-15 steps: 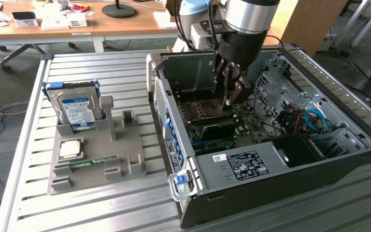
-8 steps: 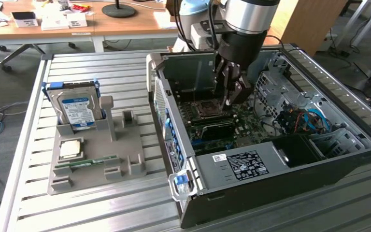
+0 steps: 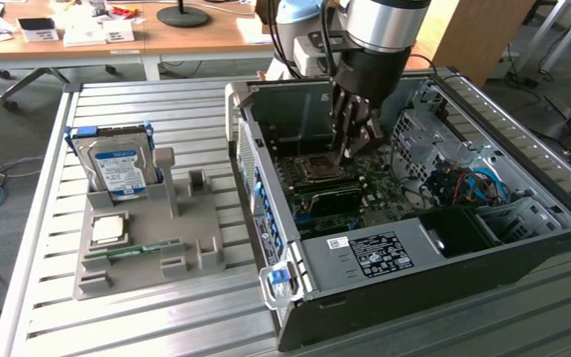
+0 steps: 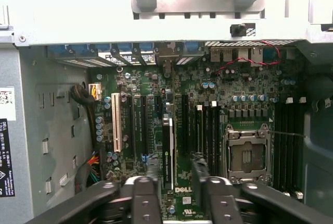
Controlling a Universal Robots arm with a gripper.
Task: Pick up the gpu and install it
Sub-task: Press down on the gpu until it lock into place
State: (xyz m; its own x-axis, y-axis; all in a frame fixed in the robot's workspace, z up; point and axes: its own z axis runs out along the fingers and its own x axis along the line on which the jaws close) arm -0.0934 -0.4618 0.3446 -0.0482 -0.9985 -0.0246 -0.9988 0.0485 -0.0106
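The gpu (image 4: 167,146) shows edge-on as a thin dark card standing upright in a slot of the green motherboard (image 4: 244,88), its metal bracket end toward the case's rear wall. My gripper (image 4: 174,168) hovers right over it, one finger (image 4: 148,174) on each side of the card with a small gap to each. The jaws are partly closed but open, and I see no contact. In the exterior view my gripper (image 3: 355,141) reaches down into the open computer case (image 3: 523,245), just above the board.
The empty CPU socket (image 4: 246,156) and RAM slots lie beside the card. Left of the case in the exterior view, a grey fixture (image 3: 201,223) holds a blue-labelled hard drive (image 3: 117,163), a CPU (image 3: 109,228) and a green RAM stick (image 3: 131,249). Cables and drive cages crowd the case's far side.
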